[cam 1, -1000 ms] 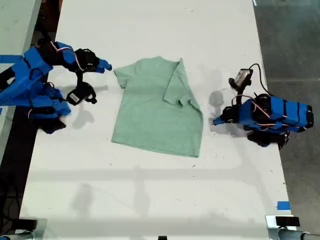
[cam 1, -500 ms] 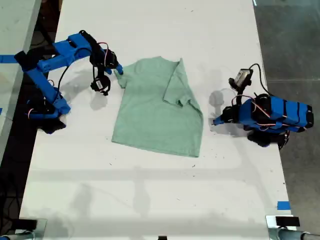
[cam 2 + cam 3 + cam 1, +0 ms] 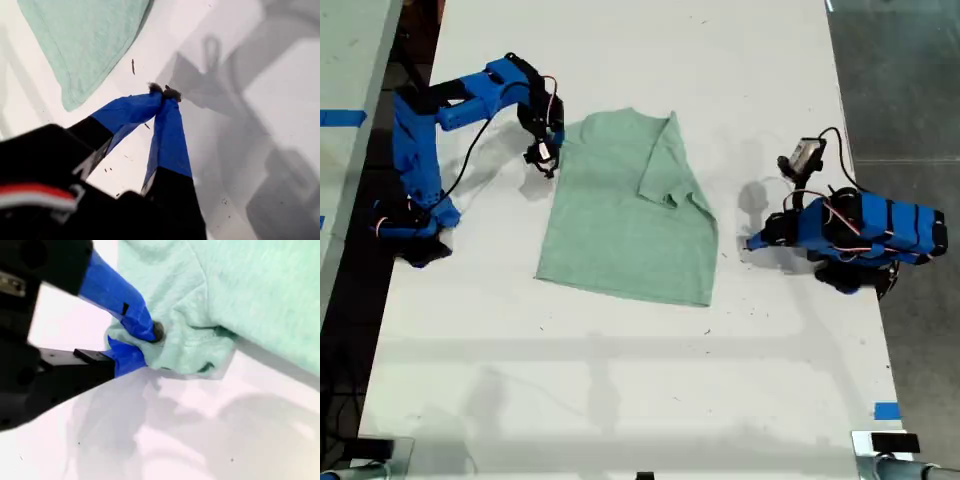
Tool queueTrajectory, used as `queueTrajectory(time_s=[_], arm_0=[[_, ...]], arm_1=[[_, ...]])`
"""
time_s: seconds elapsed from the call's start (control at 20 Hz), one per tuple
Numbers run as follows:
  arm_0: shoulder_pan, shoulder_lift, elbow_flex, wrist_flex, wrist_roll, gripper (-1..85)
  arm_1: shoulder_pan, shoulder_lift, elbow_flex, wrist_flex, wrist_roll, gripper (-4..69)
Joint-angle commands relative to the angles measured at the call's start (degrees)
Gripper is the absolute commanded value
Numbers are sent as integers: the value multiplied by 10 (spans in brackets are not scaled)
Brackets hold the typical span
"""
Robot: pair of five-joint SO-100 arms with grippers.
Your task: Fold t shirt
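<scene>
The pale mint-green t shirt (image 3: 620, 215) lies flat on the white table (image 3: 620, 380), with one sleeve folded in over its body. My second gripper (image 3: 553, 150) reaches in from the exterior view's left and is shut on the sleeve at the shirt's upper left edge. The second wrist view shows its blue fingers (image 3: 131, 315) pinching bunched cloth (image 3: 190, 347). My first gripper (image 3: 752, 243) rests shut and holds nothing on the exterior view's right, just off the shirt's edge. In the first wrist view its closed tips (image 3: 164, 91) meet over bare table, with a shirt corner (image 3: 85, 35) nearby.
The table's edges run close behind both arm bases in the exterior view. A strip of blue tape (image 3: 886, 410) sits near the table's lower right edge there. A second surface with blue tape (image 3: 342, 117) lies beyond the left edge.
My second arm swung from the exterior view's left to the shirt and shut on its sleeve. The shirt shifted slightly leftward. My first arm has not moved.
</scene>
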Motion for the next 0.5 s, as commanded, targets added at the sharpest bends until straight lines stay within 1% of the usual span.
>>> queueTrajectory(time_s=[0.0, 0.15, 0.2, 0.3, 0.45], arm_0=[[16, 34, -37, 54, -19, 1], [80, 78, -181, 172, -47, 1], [101, 98, -209, 182, -52, 1], [134, 129, -201, 184, -69, 1], [218, 112, -214, 183, -98, 1]], arm_1=[[-4, 3, 9, -1, 3, 1], [-4, 3, 9, -1, 4, 1], [-4, 3, 9, -1, 4, 1], [-4, 3, 9, -1, 4, 1], [-4, 3, 9, -1, 3, 1]])
